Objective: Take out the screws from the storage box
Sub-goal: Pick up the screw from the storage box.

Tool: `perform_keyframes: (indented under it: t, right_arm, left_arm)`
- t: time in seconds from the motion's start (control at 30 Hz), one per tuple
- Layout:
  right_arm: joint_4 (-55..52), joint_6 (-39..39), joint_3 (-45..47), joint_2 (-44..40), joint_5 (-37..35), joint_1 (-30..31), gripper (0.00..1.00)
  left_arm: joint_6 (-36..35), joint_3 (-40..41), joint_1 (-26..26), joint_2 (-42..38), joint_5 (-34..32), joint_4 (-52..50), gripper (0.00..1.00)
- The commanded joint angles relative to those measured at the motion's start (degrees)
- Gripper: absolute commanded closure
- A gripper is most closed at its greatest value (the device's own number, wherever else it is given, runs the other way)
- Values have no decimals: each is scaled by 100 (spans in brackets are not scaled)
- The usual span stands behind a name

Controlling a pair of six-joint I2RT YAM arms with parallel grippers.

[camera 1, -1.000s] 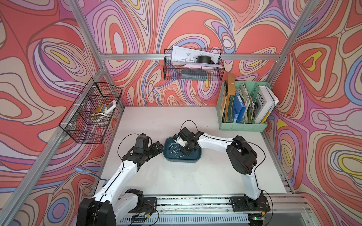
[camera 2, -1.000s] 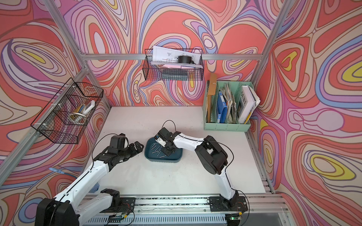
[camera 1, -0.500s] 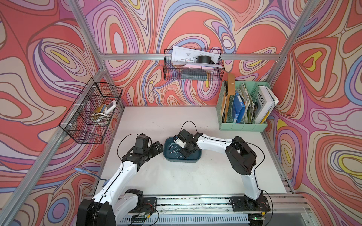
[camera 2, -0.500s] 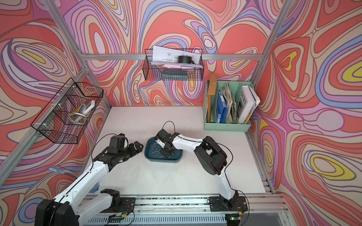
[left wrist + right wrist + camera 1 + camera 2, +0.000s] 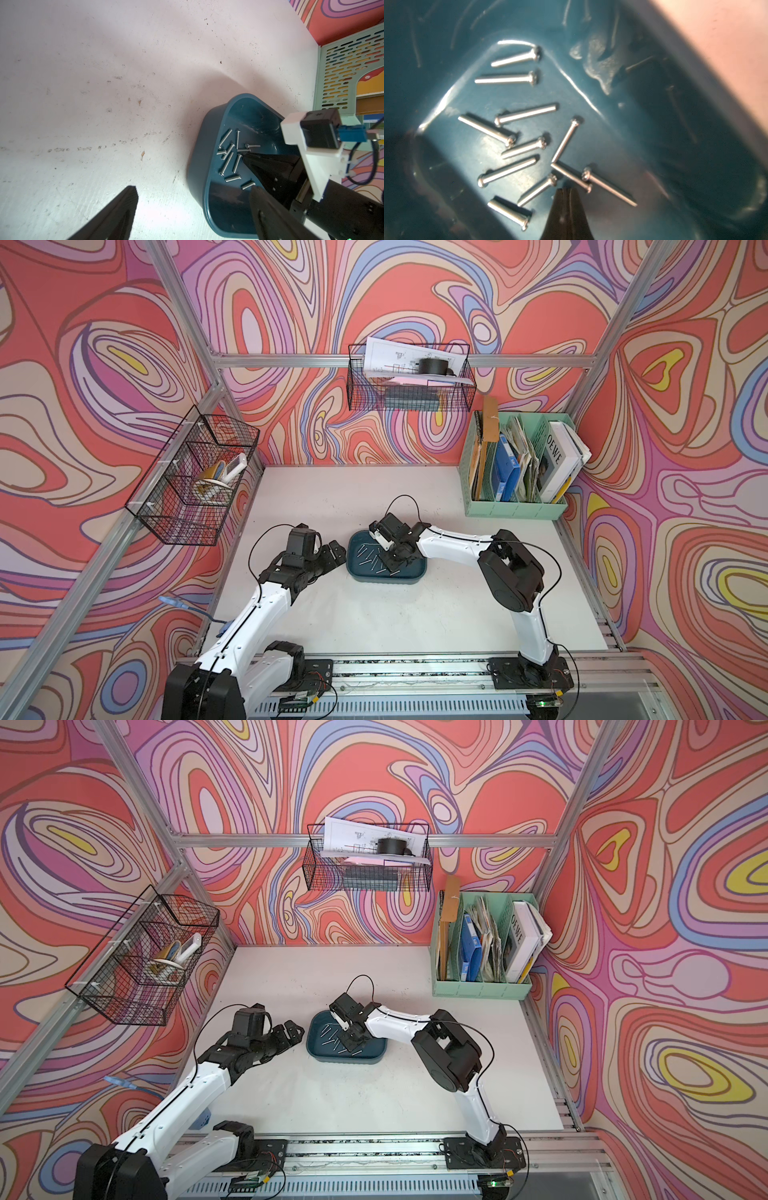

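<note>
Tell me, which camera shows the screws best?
The right wrist view: the screws fill the picture, heads and shafts distinct, on the box floor. The left wrist view shows them smaller; in both top views they are tiny slivers.

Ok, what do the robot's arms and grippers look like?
The left arm and right arm have white link shells, black joint housings and a black cable looping off each wrist. The left gripper and right gripper are black, fingers tapering to points. The right wrist carries a white bracket with a black camera block and blue connector.
</note>
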State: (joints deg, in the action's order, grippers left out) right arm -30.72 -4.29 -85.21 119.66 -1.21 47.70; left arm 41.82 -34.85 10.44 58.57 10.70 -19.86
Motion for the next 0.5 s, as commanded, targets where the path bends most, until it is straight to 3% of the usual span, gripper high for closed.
perform_keyframes:
  t: [0.0, 0.33, 0.4, 0.47]
  right_arm:
    - [209, -263, -72, -367, -135, -11, 100]
    - [52, -423, -186, -391, -112, -8, 100]
    - [-11, -539, -288, -249, 25, 6, 86]
    - [-24, -657, -383, -114, 66, 26, 84]
  left_arm:
    - [-49, 21, 2, 30, -44, -135, 10]
    - [-93, -96, 2, 287, 20, -164, 10]
    - [-108, -118, 2, 337, -31, -201, 10]
    - [-113, -140, 2, 353, -93, -212, 10]
